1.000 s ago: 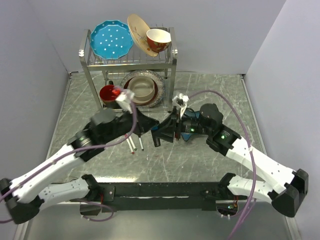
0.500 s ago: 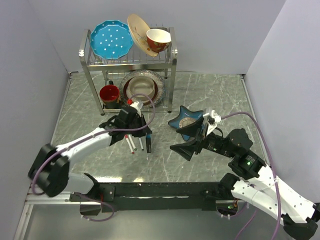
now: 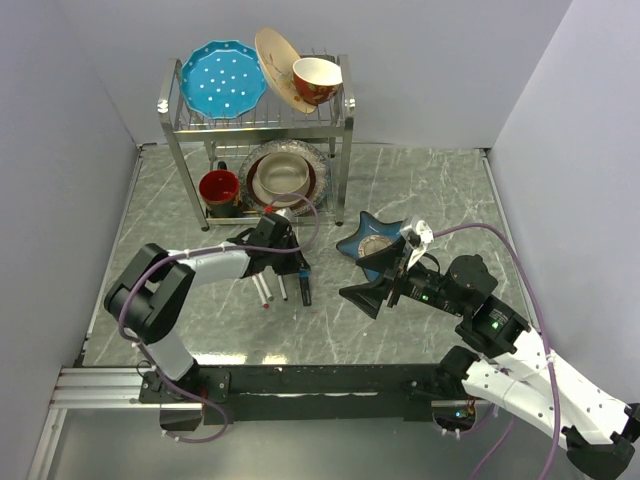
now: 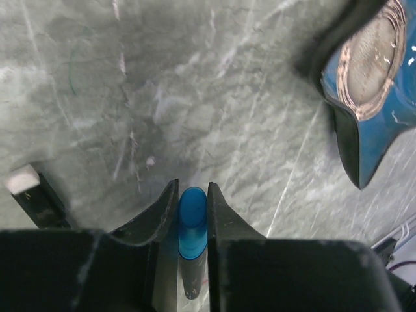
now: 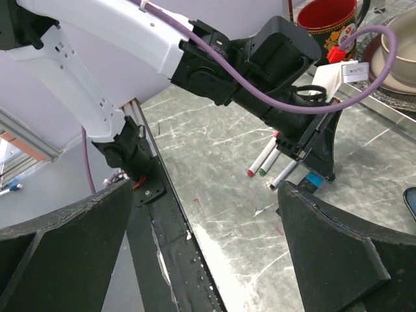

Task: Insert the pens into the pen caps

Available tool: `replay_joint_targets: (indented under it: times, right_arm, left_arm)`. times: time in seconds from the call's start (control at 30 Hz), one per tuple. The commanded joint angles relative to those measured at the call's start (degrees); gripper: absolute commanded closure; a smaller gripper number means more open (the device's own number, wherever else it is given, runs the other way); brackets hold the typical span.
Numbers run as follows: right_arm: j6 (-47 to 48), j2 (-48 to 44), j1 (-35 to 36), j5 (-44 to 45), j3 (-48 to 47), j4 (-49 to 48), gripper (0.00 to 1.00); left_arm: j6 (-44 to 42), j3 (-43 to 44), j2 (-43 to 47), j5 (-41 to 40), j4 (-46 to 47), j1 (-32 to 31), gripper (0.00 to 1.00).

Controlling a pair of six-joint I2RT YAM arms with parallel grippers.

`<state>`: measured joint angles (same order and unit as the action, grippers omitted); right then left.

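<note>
My left gripper (image 3: 298,272) is low at the table and shut on the dark marker (image 3: 305,293); its blue end (image 4: 192,218) sits between the jaws. The right wrist view shows the same grip (image 5: 318,168), with the blue band (image 5: 314,179) just below the fingers. Three white pens (image 3: 272,288) lie side by side left of it, showing red (image 5: 251,172), green (image 5: 262,171) and dark (image 5: 273,187) ends. My right gripper (image 3: 372,282) is open and empty, hovering right of the marker. I see the marker's blue cap.
A blue star-shaped dish (image 3: 352,240) sits right of the marker, also in the left wrist view (image 4: 364,156). A metal dish rack (image 3: 345,130) with plates, bowls and a red mug (image 3: 218,187) stands at the back. The black base rail (image 5: 169,240) runs along the near edge.
My left gripper dropped from mid-air to the table, then shifted right and shut on the marker. My right gripper pulled back from the centre and opened.
</note>
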<state>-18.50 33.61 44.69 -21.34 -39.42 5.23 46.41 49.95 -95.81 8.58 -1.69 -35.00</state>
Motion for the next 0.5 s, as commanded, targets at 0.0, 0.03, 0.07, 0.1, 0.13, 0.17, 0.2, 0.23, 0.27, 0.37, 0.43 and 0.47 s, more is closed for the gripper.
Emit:
replay_joint_targets:
  times: [0.0, 0.03, 0.07, 0.1, 0.13, 0.17, 0.2, 0.23, 0.27, 0.37, 0.43, 0.47]
  right_arm:
    - [1.01, -0.21, 0.23, 1.48, -0.66, -0.4, 0.0]
    - [0.92, -0.21, 0.23, 1.65, -0.75, -0.23, 0.0]
    - [0.92, -0.29, 0.14, 2.35, -0.83, 0.12, 0.0]
    - [0.92, -0.29, 0.22, 2.62, -1.1, 0.91, 0.0]
    - [0.84, -0.38, 0.23, 2.97, -1.27, 1.27, 0.0]
    - [0.75, -0.56, 0.14, 3.41, -1.45, 1.7, 0.0]
    - [0.84, -0.65, 0.22, 3.59, -1.8, 2.58, 0.0]
    - [0.84, -0.82, 0.23, 3.68, -1.89, 3.02, 0.0]
    - [0.75, -1.0, 0.23, 4.55, -2.32, 3.64, 0.0]
    - [-0.74, -1.0, 0.23, 7.71, -3.12, 6.27, 0.0]
    - [-3.02, -1.26, 0.14, 11.84, -3.12, 7.86, 0.0]
    - [-3.64, -1.61, 0.22, 12.9, -3.03, 8.38, 0.0]
  left_arm:
    - [1.13, 2.16, -1.22, -3.3, 1.87, 0.64, 0.77]
    - [1.14, 2.25, -1.22, -3.57, 1.87, 0.73, 0.75]
    - [1.05, 2.6, -0.96, -4.61, 0.13, 0.73, 0.73]
    - [1.05, 2.87, -0.52, -5.23, -1.37, 0.73, 0.66]
    - [1.05, 3.22, -0.17, -5.94, -2.17, 0.73, 0.62]
    - [0.87, 3.39, 1.4, -6.99, -2.78, 0.73, 0.59]
    - [0.78, 3.66, 2.29, -7.52, -4.62, 0.73, 0.52]
    - [0.44, 4.01, 3.34, -7.96, -5.5, 0.73, 0.49]
    - [0.08, 4.79, 5.96, -8.4, -6.56, 0.73, 0.45]
    - [-1.85, 6.38, 12.19, -8.4, -9.73, 0.73, 0.2]
    - [-4.3, 6.73, 15.81, -8.4, -10.52, 0.73, 0.1]
    - [-5.36, 6.74, 19.57, -8.06, -10.44, 0.64, 0.01]
